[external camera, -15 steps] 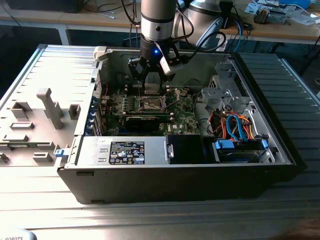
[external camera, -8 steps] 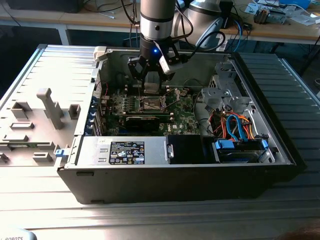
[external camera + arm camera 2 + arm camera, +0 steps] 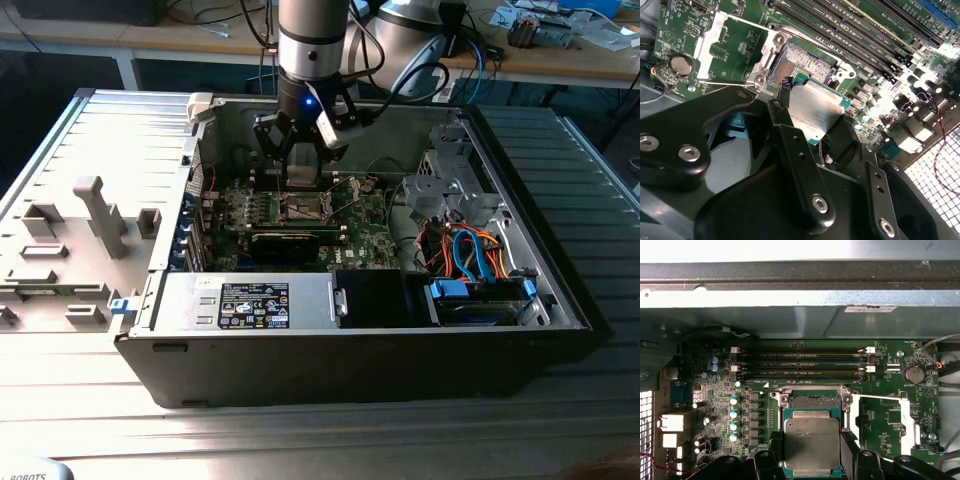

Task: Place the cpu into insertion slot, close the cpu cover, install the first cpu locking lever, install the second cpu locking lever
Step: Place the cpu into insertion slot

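The cpu is pinched between the gripper's jaws, closed in on its edges, hanging partly over the bare insertion slot and not yet seated. The cpu cover lies flipped open beside the slot, on the green motherboard inside the open computer case, toward its far wall

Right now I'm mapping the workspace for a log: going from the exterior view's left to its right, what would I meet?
Grey panel with upright brackets → end effector shut on the cpu → orange and blue cables → case's right wall.
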`<state>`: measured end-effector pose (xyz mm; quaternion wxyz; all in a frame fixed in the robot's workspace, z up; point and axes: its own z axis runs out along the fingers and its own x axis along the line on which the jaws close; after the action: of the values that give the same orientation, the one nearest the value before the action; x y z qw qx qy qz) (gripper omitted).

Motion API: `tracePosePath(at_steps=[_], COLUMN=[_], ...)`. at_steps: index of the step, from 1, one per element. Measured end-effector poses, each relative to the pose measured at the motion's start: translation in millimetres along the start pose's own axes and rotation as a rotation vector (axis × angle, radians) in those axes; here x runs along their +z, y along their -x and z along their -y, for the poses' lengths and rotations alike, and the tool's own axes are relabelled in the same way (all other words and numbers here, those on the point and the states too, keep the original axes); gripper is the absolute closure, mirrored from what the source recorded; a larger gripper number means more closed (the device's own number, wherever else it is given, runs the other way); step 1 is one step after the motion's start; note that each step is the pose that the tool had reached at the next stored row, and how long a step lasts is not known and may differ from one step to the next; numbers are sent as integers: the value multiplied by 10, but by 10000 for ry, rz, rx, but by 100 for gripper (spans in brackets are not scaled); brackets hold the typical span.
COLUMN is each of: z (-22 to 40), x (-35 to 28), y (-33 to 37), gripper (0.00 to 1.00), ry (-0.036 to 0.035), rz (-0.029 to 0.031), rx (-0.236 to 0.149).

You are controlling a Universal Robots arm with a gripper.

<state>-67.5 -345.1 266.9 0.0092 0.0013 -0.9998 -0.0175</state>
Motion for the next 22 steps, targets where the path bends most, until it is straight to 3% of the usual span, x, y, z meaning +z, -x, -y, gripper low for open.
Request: tracePosePath(at_steps=[22], z=[-10], x=[2], y=[-89], gripper=[46], ry=[0], rz=[0], rx=[0])
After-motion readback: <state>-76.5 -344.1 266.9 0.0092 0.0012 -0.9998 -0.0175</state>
